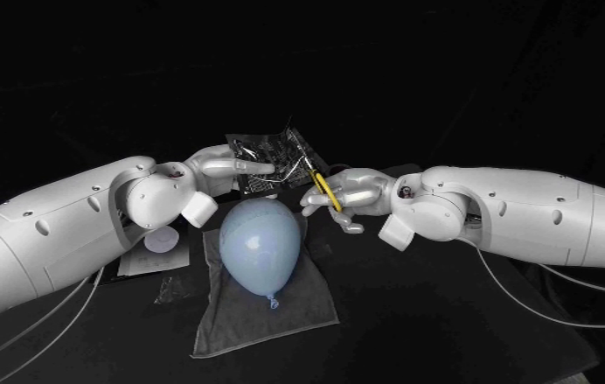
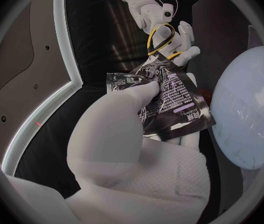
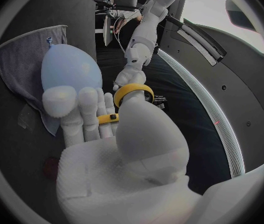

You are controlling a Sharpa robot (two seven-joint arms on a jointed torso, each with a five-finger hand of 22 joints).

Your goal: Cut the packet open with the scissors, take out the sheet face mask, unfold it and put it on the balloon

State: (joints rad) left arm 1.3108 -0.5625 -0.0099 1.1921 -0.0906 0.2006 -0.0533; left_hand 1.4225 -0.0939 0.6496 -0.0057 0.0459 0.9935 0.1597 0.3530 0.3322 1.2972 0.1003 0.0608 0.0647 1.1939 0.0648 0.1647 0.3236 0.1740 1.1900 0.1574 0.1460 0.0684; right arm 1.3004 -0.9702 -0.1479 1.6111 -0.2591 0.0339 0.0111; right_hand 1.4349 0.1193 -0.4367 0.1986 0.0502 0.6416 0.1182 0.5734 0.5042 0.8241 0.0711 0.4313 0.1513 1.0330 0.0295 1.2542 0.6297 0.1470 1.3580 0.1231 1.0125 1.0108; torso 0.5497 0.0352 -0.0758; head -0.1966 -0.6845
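My left hand (image 1: 231, 168) pinches the dark packet (image 1: 270, 148) between thumb and fingers and holds it upright in the air, above the far end of the balloon (image 1: 260, 242). My right hand (image 1: 350, 193) is closed round the yellow-handled scissors (image 1: 325, 186), just beside the packet, with the blades angled up towards the packet's edge nearest that hand; I cannot tell whether they touch it. The pale blue balloon lies on a grey cloth (image 1: 271, 318) on the black worktop (image 1: 441, 336), below and between my two hands, its knot pointing towards me.
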